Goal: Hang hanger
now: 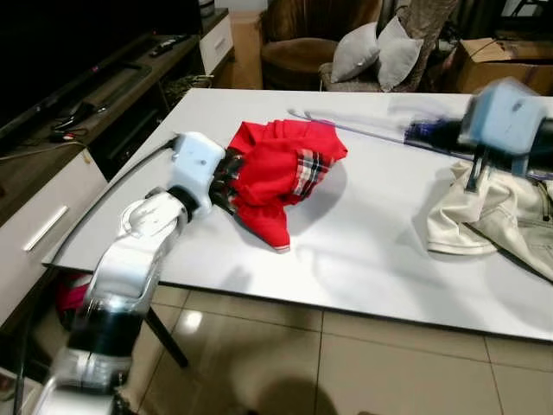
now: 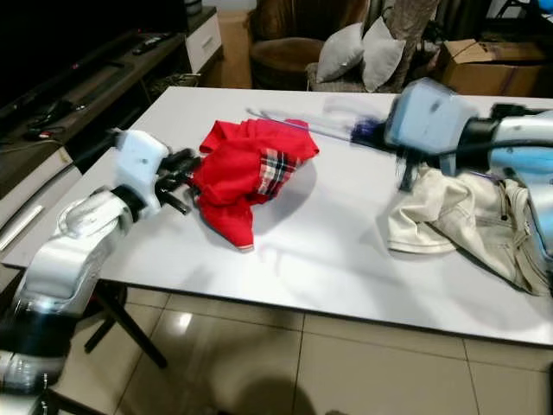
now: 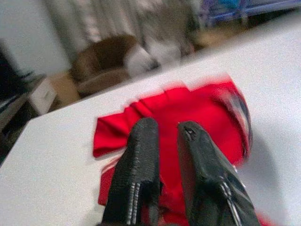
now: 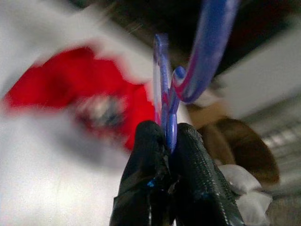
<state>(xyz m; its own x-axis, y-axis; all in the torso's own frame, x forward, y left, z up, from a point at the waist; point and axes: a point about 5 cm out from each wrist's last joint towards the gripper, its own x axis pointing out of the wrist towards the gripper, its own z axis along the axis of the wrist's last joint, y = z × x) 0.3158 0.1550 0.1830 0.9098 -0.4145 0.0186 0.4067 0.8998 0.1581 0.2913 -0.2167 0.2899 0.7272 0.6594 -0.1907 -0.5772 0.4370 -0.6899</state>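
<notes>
nearest the robot, the left end effector (image 1: 226, 179) sits low on the white surface (image 1: 363, 259), at the near edge of the red shirt (image 1: 281, 169). in the left wrist view its two fingers (image 3: 141, 174) stand a narrow gap apart over the red cloth; whether any fabric is pinched between them cannot be told. the shirt lies crumpled, its plaid lining turned outward.

further back and to the right, the right end effector (image 4: 164, 155) is clamped on the blue hanger (image 4: 188, 80), just below the hook. in the head views the right arm is blurred, and the hanger's thin bar (image 2: 302, 127) reaches out from it above the surface toward the far edge of the shirt. a cream garment (image 2: 458, 220) lies bunched beneath this arm.

beyond the surface stand a brown chair (image 1: 298, 56) with grey cushions (image 1: 376, 50) and a cardboard box (image 1: 492, 60).

status, as judged: the hanger is picked up and carried; the shirt is not yet on it. remaining: thread the hanger into the shirt, if that is intended, then hang it. no rail or hook for hanging can be made out.
</notes>
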